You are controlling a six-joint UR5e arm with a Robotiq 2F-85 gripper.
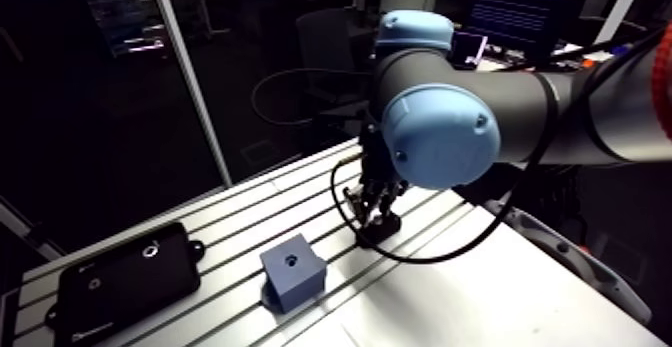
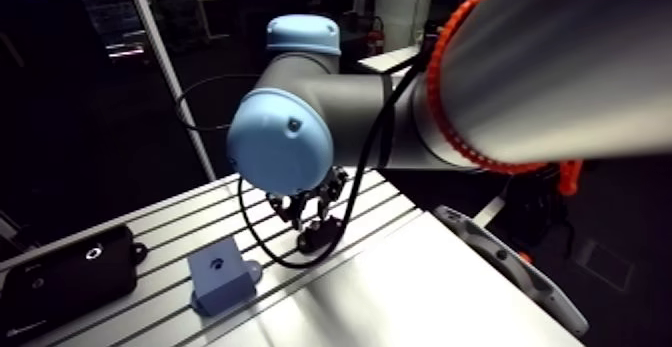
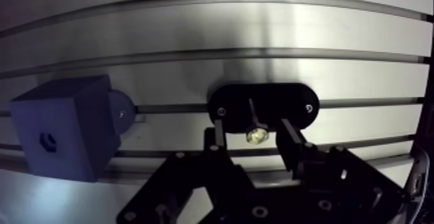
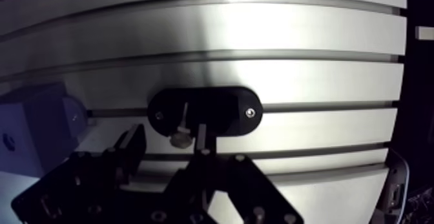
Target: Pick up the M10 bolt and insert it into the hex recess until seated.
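Claw was low over the table, with its two fingers apart, one on each side of the bolt. In the wrist view a small gap showed at both sides of the bolt, so I judged it was not yet clamped.

The bolt was on the black holder, an oval plate fixed on the table with two screws. Its shiny head pointed toward the claw and the shank ran away from it. I could not tell for sure if it stood in the holder or leaned in it.

The blue block stood beside the holder, apart from it, w/ the recess on one face. Nothing was in the recess, so the task was at the pick-up step, approx. at the beginning.

Handling, as a judgement: the bolt looked like steel, so stiff, not fragile, and rather heavy for such a small thing. The surface was smooth and shiny, so it may slip or turn between flat pads if the squeeze is weak. Best place to hold is probably the shank just under the head, gripped square, so that the bolt cannot tilt and the head stays free to turn into the six sides of the recess. A tilted grip would likely make it jam at the edge.
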